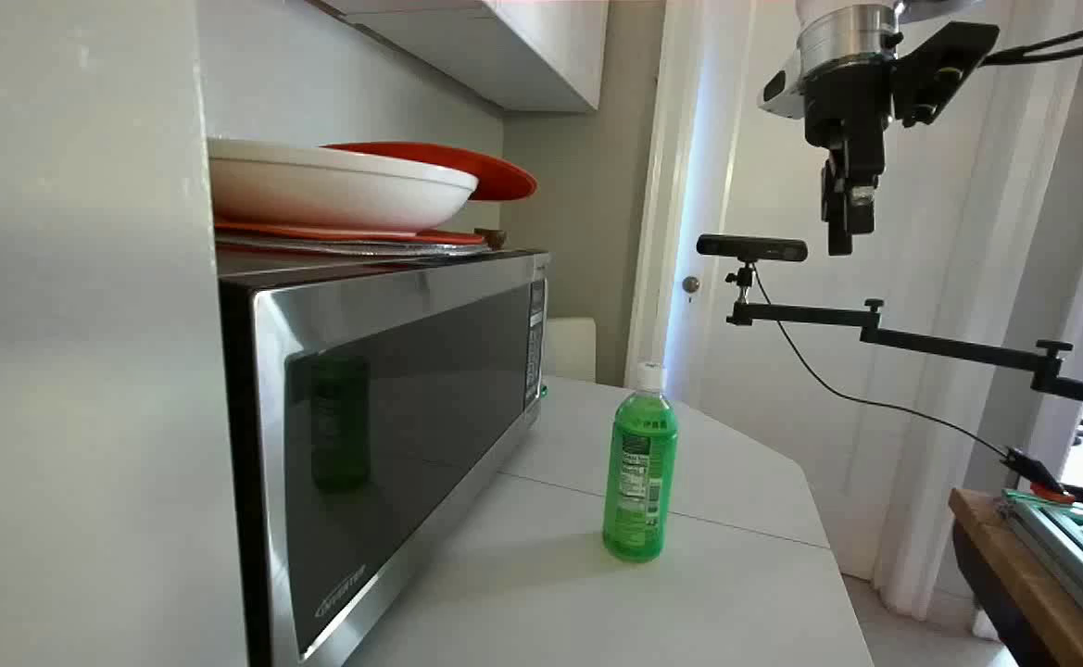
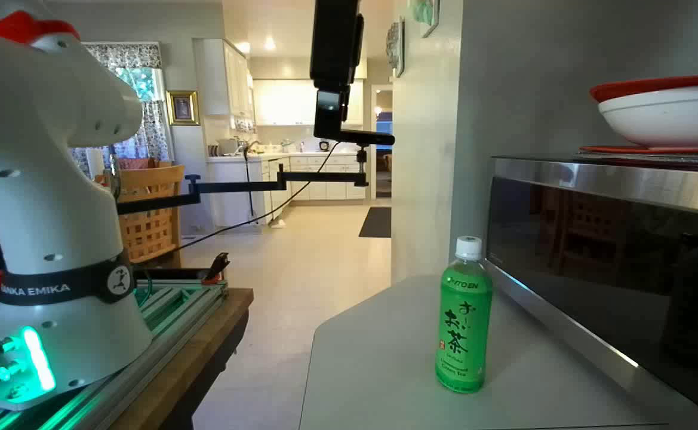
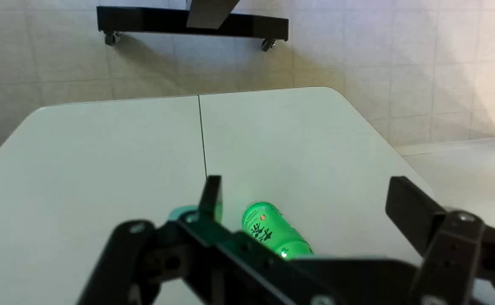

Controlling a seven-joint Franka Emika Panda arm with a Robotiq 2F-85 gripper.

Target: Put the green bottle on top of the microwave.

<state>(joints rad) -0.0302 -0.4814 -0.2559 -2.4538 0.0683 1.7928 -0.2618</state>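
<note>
A green bottle (image 1: 638, 482) with a white cap stands upright on the white table in front of the microwave (image 1: 411, 398). Both exterior views show the bottle (image 2: 463, 334) and the microwave (image 2: 593, 239). My gripper (image 1: 842, 243) hangs high above the table, well above the bottle and apart from it. It also shows at the top of an exterior view (image 2: 329, 134). In the wrist view the fingers (image 3: 306, 182) are spread wide with nothing held. The bottle (image 3: 272, 226) lies below them, nearer the left finger, its upper part hidden by the gripper body.
A white bowl (image 1: 346, 185) and a red plate (image 1: 495, 171) are stacked on the microwave's top, over red and silvery flat items. An upper cabinet (image 1: 541, 46) hangs above. A camera on a black bracket arm (image 1: 752, 248) reaches in beside the table (image 1: 736, 593).
</note>
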